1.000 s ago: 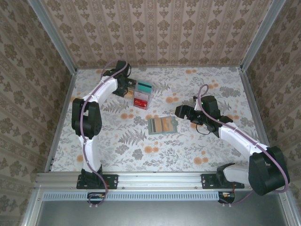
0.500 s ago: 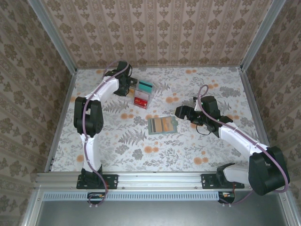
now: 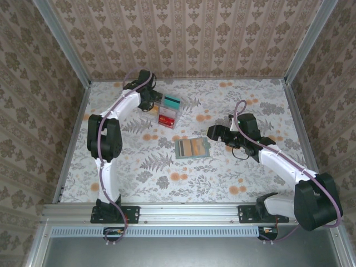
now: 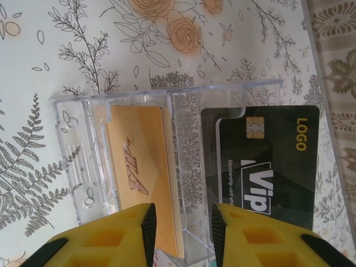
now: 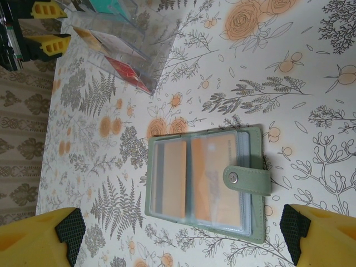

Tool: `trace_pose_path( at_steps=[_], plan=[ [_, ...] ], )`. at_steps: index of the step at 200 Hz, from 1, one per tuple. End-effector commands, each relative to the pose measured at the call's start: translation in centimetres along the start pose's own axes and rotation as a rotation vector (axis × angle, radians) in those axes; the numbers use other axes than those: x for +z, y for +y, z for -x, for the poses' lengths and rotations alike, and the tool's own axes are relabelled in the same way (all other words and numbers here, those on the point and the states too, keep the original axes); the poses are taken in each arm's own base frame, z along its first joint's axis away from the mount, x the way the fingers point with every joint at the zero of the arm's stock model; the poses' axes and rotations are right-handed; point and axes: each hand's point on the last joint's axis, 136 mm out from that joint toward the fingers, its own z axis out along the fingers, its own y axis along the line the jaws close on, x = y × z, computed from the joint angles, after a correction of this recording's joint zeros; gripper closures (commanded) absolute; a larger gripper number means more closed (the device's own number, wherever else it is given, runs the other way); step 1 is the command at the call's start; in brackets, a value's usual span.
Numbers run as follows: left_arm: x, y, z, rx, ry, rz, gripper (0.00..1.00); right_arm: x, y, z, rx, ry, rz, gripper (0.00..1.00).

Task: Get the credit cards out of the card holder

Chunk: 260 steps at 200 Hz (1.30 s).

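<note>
Card holder [image 5: 203, 183]: open, credit cards [image 5: 172, 178] inside.
Right gripper [image 5: 182, 231]: beside card holder, spread wide, empty.
Left gripper [image 4: 181, 228]: well apart, narrowly parted, empty.

The grey-green card holder [image 5: 253, 179] lies open and flat mid-bench [image 3: 233, 173], snap tab folded inward, two tan-orange credit cards [image 5: 173, 178] tucked side by side under clear sleeves.
</note>
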Motion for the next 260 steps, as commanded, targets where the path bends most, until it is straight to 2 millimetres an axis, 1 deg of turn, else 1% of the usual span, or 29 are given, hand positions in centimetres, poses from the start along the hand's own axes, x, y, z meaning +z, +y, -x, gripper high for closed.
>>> trace_pose_path(
  at_steps=[1, 20, 27, 36, 54, 77, 91, 94, 105, 119, 131, 160, 183, 198, 224, 260],
  plan=[
    [-3.1, -1.5, 0.2, 0.087, 0.009, -0.078, 0.61, -0.2, -0.4, 0.0, -0.011, -0.003, -0.029, 0.06],
    [-4.7, -1.4, -0.1, 0.200, 0.035, -0.110, 0.56, -0.1, -0.7, -0.2, -0.022, 0.012, -0.065, 0.07],
    [-5.2, -1.0, -0.2, 0.237, 0.048, -0.112, 0.53, 0.1, -0.7, -0.3, -0.029, 0.019, -0.078, 0.07],
    [-5.8, -0.4, -0.4, 0.292, 0.059, -0.112, 0.47, 0.4, -0.7, -0.4, -0.040, 0.027, -0.094, 0.07],
    [-6.8, 1.4, -0.4, 0.376, 0.077, -0.110, 0.37, 1.1, -0.4, -0.6, -0.067, 0.047, -0.126, 0.08],
    [-7.5, 4.4, -0.7, 0.469, 0.100, -0.100, 0.26, 2.3, 0.4, -0.8, -0.104, 0.066, -0.168, 0.09],
    [-7.8, 6.2, -1.0, 0.524, 0.119, -0.094, 0.19, 2.9, 1.4, -0.6, -0.131, 0.062, -0.187, 0.10],
    [-7.9, 6.5, -1.2, 0.537, 0.123, -0.095, 0.18, 3.5, 1.0, -0.9, -0.129, 0.078, -0.207, 0.10],
    [-8.2, 7.6, -1.4, 0.575, 0.130, -0.097, 0.12, 4.2, 1.1, -1.2, -0.145, 0.093, -0.241, 0.12],
    [-8.5, 8.6, -1.9, 0.627, 0.142, -0.112, 0.05, 5.2, 1.1, -1.5, -0.144, 0.107, -0.282, 0.15],
    [-8.6, 9.4, -2.4, 0.654, 0.156, -0.118, 0.00, 6.2, 1.2, -2.1, -0.132, 0.138, -0.282, 0.20],
    [-8.9, 10.3, -3.7, 0.704, 0.201, -0.160, 0.00, 8.2, 1.2, -3.4, -0.115, 0.215, -0.291, 0.36],
    [-8.9, 10.5, -4.5, 0.722, 0.232, -0.194, 0.00, 9.3, 1.6, -4.5, -0.116, 0.273, -0.281, 0.42],
    [-8.7, 10.7, -5.1, 0.723, 0.258, -0.213, 0.00, 9.9, 1.5, -5.1, -0.108, 0.300, -0.286, 0.46],
    [-8.7, 10.4, -6.2, 0.731, 0.294, -0.264, 0.00, 10.0, 0.0, -5.6, -0.095, 0.323, -0.358, 0.49],
    [-8.7, 10.5, -7.3, 0.749, 0.323, -0.278, 0.00, 9.3, -2.2, -6.6, -0.096, 0.359, -0.456, 0.48]
  ],
)
